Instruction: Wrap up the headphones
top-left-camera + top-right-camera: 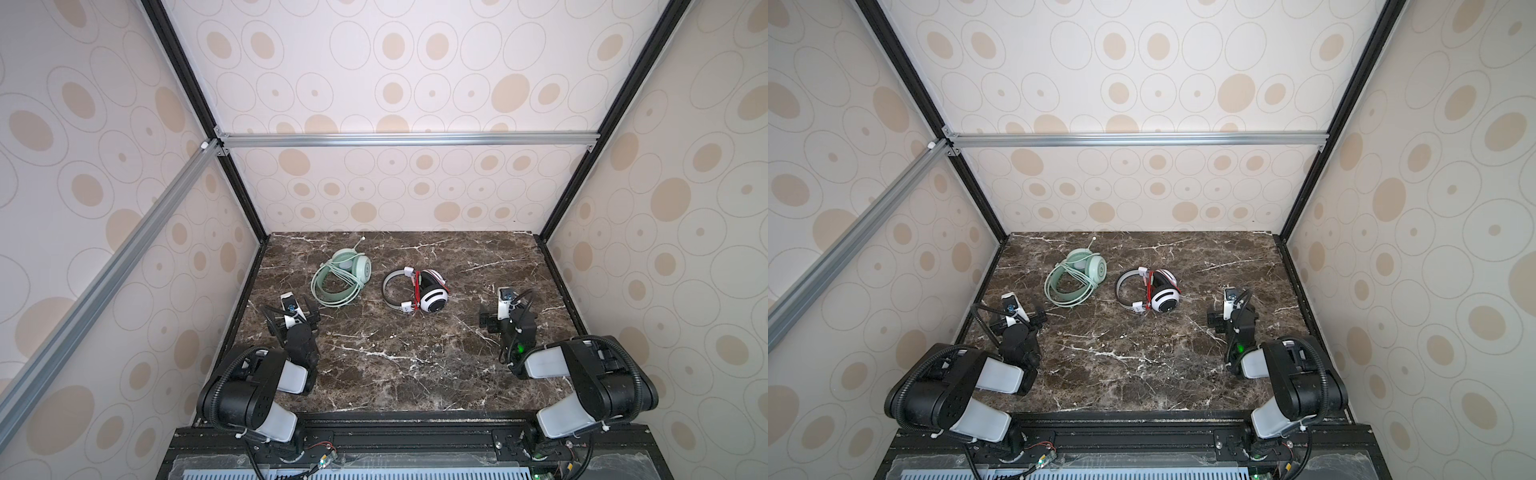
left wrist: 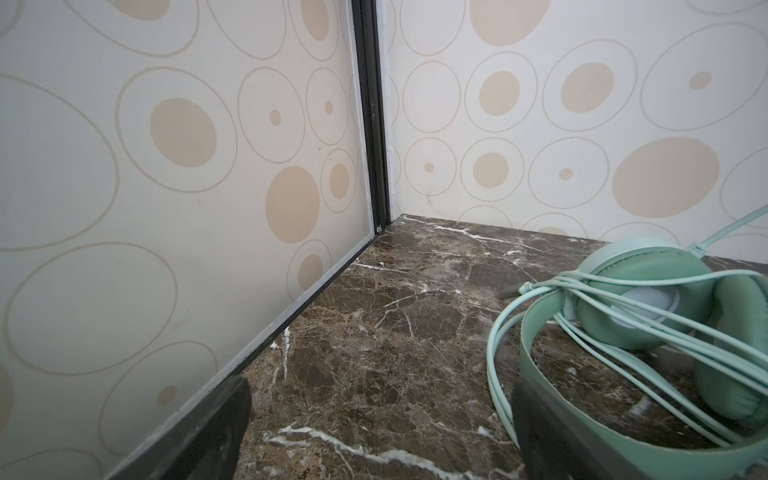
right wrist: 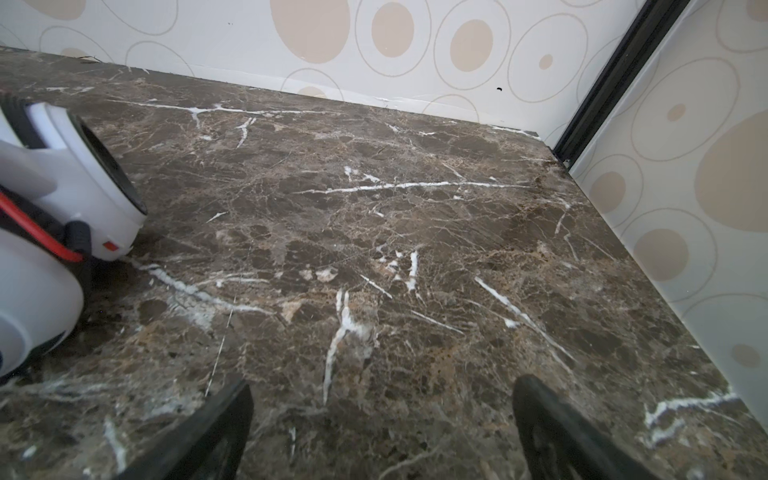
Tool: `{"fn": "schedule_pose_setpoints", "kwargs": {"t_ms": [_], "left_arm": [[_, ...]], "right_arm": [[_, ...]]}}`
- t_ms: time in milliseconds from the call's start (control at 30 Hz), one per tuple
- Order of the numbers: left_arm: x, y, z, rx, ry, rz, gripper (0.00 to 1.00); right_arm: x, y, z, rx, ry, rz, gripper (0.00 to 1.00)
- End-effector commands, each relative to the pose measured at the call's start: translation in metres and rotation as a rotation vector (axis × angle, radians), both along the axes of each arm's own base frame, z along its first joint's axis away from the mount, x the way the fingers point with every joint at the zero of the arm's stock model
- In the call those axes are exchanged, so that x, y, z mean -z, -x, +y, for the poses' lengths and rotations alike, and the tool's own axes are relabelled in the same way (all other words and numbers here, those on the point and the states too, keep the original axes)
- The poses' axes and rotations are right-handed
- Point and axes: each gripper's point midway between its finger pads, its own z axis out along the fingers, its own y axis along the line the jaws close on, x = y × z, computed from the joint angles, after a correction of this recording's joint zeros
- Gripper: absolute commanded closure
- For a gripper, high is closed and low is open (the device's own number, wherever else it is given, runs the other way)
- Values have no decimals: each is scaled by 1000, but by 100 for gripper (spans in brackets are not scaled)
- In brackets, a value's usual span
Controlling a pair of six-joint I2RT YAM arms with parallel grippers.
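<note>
**Both grippers wide open, holding nothing**

The left gripper (image 2: 380,432) has its jaws wide open. Only bare table (image 2: 374,332) lies between them. One of its fingers (image 2: 552,428) sits right next to the band of the green headphones (image 2: 648,291). I cannot tell if they touch. This wrist view shows up close how the green cable (image 2: 503,345) loops many times over the band and the ear cups.

The right gripper (image 3: 382,415) is wide open too and holds nothing. The white-and-black headphones (image 3: 54,174) lie off to the side of its jaws, toward the left arm, a little way off. Its wrist view catches just the two ear cups and a bit of red cable (image 3: 29,228).

The grey headband (image 1: 388,291) shows only in the top views. Both top views show the two headsets lying side by side, not touching, farther out than both grippers. Spotted walls (image 1: 415,187) stand around the table.
</note>
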Motion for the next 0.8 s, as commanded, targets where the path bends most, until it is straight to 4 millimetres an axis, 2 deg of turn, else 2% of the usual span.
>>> {"fn": "schedule_pose_setpoints", "kwargs": {"t_ms": [0,67,200,300,367,433,467,533,567,600,633,667,767], "left_arm": [[5,-29,-6,62,-13,73,2],[14,-37,-3,88,14,115,2],[8,-28,-9,138,8,65,2],[6,-9,-17,199,-8,-7,2],[-1,3,-13,182,-9,-64,2],[3,0,-13,182,1,-42,2],[3,-6,-14,185,-14,-35,2],[14,-21,-18,202,-5,47,2],[11,-22,-18,207,-6,26,2],[8,-18,-27,260,-22,12,2],[7,-17,-47,382,-63,16,2],[6,-14,-54,429,-79,9,2],[2,-6,-56,445,-92,-22,2]], "right_arm": [[-20,6,-15,87,-30,-119,0],[-24,10,-32,183,-53,-158,0],[-20,-3,-35,215,-39,-100,0],[-7,-28,-21,131,-32,70,0],[-5,-29,-22,78,-90,59,0],[-4,-29,-21,71,-88,93,0],[-3,-29,-21,72,-87,98,0],[-4,-30,-21,73,-88,75,0],[-3,-29,-21,72,-87,78,0],[-4,-29,-20,68,-85,83,0],[-3,-27,-15,32,-85,94,0],[-4,-25,-2,-46,-81,88,0],[-10,-12,14,-158,-75,26,0]]}}
